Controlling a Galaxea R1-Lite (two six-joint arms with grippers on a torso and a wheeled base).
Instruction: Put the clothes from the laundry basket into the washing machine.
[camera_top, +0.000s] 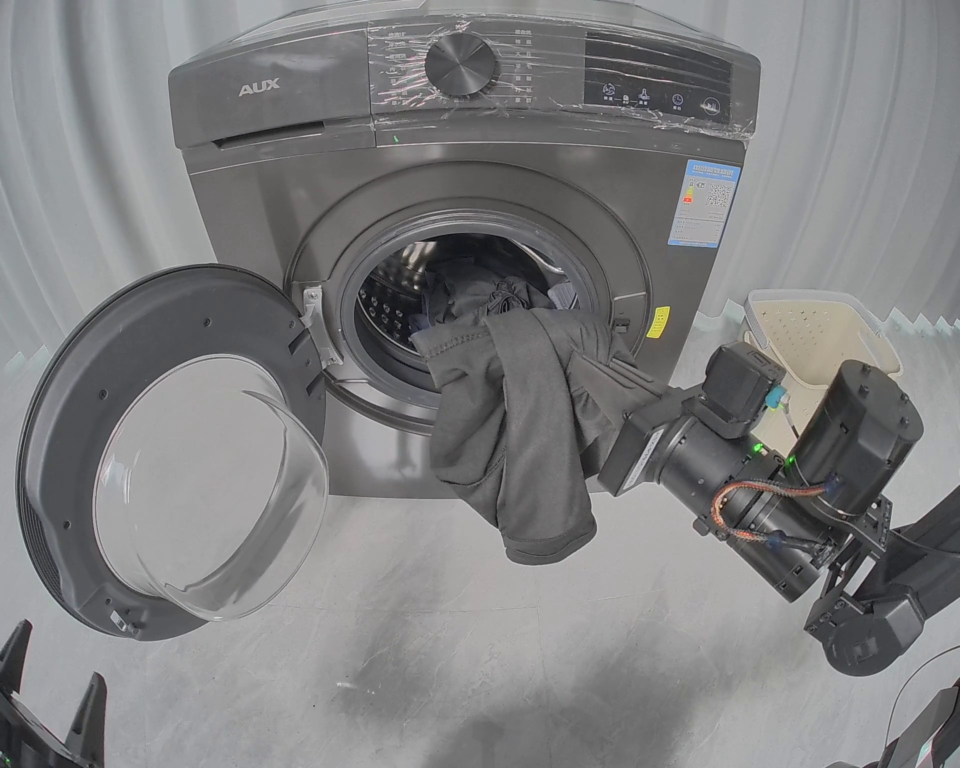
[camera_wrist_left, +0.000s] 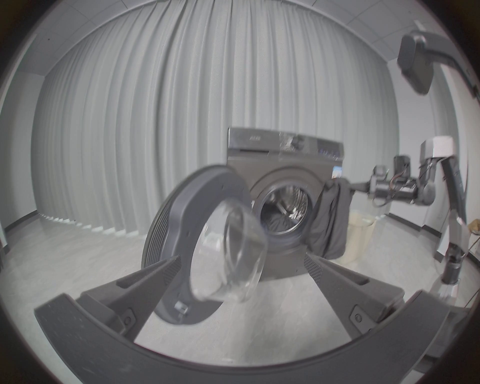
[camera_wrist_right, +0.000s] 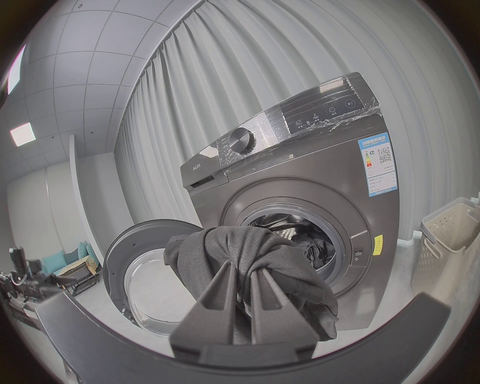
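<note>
Dark grey cloth is what the right gripper (camera_wrist_right: 244, 270) holds: its 2 fingers (camera_wrist_right: 220, 305) are pressed together on a bunched part of a garment (camera_top: 520, 420), which spreads leftward from the grasp and hangs in loose folds down in front of the washing machine (camera_top: 460, 150). In the head view the garment's upper edge lies across the lower part of the round drum opening (camera_top: 470, 300); we cannot tell whether it touches the rim or hangs just in front of it. In the left wrist view it hangs at the right side of the opening. Its lowest hem is above the floor (camera_top: 450, 640), not on it

Further dark clothes (camera_top: 490, 290) lie inside the drum, behind the held garment. We see the door (camera_top: 170, 450) swung wide open to the left on its hinge, its clear glass bowl facing the near side

A cream perforated laundry basket (camera_top: 815, 330) stands on the floor just to the right of the machine, behind the right arm's wrist

At the near left we find the left gripper (camera_wrist_left: 241, 259), low and well apart from the machine, its 2 fingers spread wide with nothing between them. Pale pleated curtains (camera_top: 80, 150) hang behind the machine
</note>
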